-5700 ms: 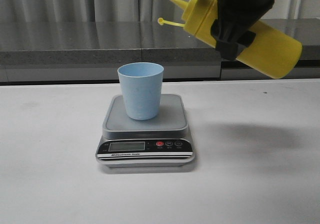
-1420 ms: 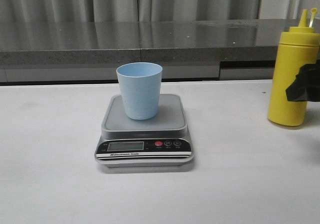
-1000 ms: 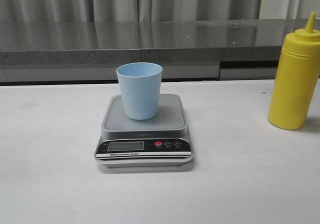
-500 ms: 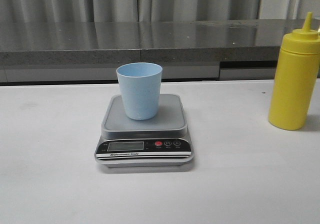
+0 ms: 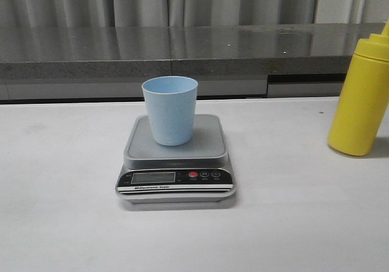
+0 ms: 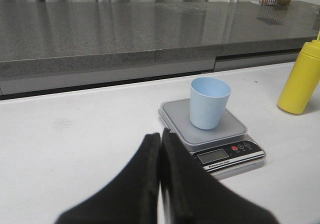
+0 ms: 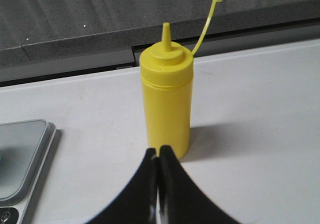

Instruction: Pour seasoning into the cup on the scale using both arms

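Left wrist view shows the left gripper [image 6: 160, 139] with its dark jaws pressed together, holding nothing, above the white table [image 6: 75, 134] and apart from the scale [image 6: 212, 139]. Beyond its tips, the cup [image 6: 209, 103] stands upright on the grey platform of the scale, whose black panel with display and red button faces the robot. The bottle [image 6: 301, 76] stands well to the side of the scale.

Right wrist view has the right gripper [image 7: 159, 156] closed too, its jaws meeting with nothing between them, just short of the bottle [image 7: 166, 96]. That bottle stands upright on the table [image 7: 250, 109], nozzle uncapped, its thin cap stalk arching off to one side. A corner of the scale [image 7: 22, 154] shows nearby.

Front view shows neither gripper: the cup [image 5: 171, 110] sits centred on the scale [image 5: 175, 163], and the bottle [image 5: 363, 96] stands at the far right, well apart, cut by the frame edge.
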